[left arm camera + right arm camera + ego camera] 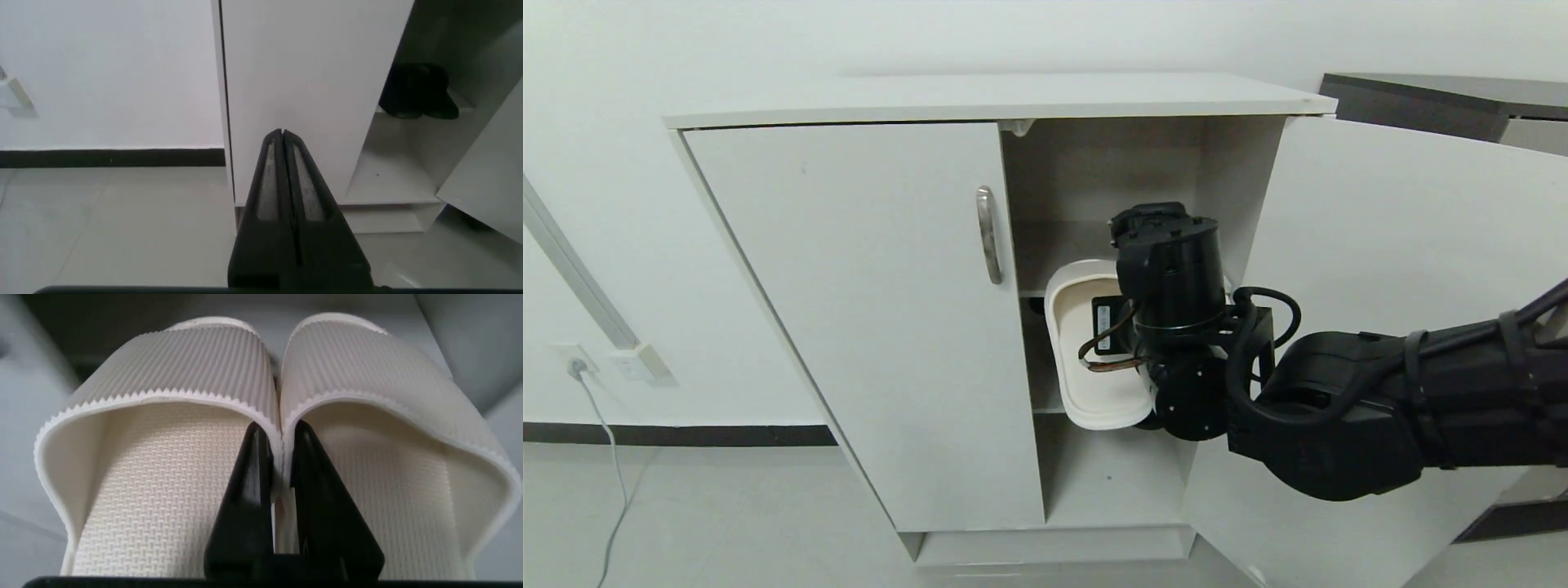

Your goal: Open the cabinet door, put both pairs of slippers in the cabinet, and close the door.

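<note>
Right wrist view | R gripper point(281, 434) clamps 2 cream slippers point(163, 465) | L gripper point(282, 140) closed

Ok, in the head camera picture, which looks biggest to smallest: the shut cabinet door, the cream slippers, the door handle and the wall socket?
1. shut cabinet door
2. cream slippers, partly hidden
3. door handle and wall socket: too alike to rank

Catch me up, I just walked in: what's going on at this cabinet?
The right gripper is shut on a pair of white slippers, holding them in the open right side of the cabinet. A dark pair already sits on a shelf inside. The left gripper is shut and empty, in front of the cabinet. The right door is open.
</note>
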{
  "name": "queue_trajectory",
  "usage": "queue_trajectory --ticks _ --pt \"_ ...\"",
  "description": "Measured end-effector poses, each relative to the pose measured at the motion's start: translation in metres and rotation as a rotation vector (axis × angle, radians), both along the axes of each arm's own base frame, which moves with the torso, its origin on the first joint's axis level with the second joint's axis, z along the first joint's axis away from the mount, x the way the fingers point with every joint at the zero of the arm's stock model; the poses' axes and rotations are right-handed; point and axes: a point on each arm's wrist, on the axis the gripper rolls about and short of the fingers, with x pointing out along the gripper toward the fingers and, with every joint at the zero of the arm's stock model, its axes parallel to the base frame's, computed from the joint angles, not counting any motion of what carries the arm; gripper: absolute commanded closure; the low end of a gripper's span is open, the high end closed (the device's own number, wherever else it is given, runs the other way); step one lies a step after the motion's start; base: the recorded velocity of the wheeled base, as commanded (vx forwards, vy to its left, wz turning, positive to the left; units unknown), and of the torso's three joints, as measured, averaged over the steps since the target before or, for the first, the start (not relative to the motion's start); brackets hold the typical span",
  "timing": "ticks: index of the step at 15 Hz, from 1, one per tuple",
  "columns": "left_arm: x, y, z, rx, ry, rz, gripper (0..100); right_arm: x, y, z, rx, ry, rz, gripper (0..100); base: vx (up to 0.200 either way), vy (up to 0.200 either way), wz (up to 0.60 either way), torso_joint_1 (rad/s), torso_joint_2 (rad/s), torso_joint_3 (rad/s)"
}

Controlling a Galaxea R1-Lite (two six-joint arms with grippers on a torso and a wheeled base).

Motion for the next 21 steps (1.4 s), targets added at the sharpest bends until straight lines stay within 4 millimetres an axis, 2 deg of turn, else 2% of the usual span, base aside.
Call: queue_trajectory --ticks 6,11,19,21 --pt "0.0 0.0 0.0 0.0 0.0 0.0 100 0.0 0.0 0.0 -0.003 -0.001 0.001 100 0.2 0.0 0.0 0.002 0.0 0.0" --pt "0.0 0.0 0.0 -0.003 0.0 0.003 100 0.005 0.001 0.004 0.003 -0.004 -0.001 100 0.0 0.0 0.0 0.0 0.0 0.0" --pt "0.0 0.0 0.0 -0.003 0.0 0.003 100 0.045 -0.008 0.01 -0.008 0.017 -0.045 100 0.0 0.0 0.0 0.0 0.0 0.0" --pt "0.0 0.0 0.0 -0.003 0.0 0.003 100 0.052 -0.009 0.017 -0.006 0.019 -0.045 100 0.0 0.0 0.0 0.0 0.0 0.0"
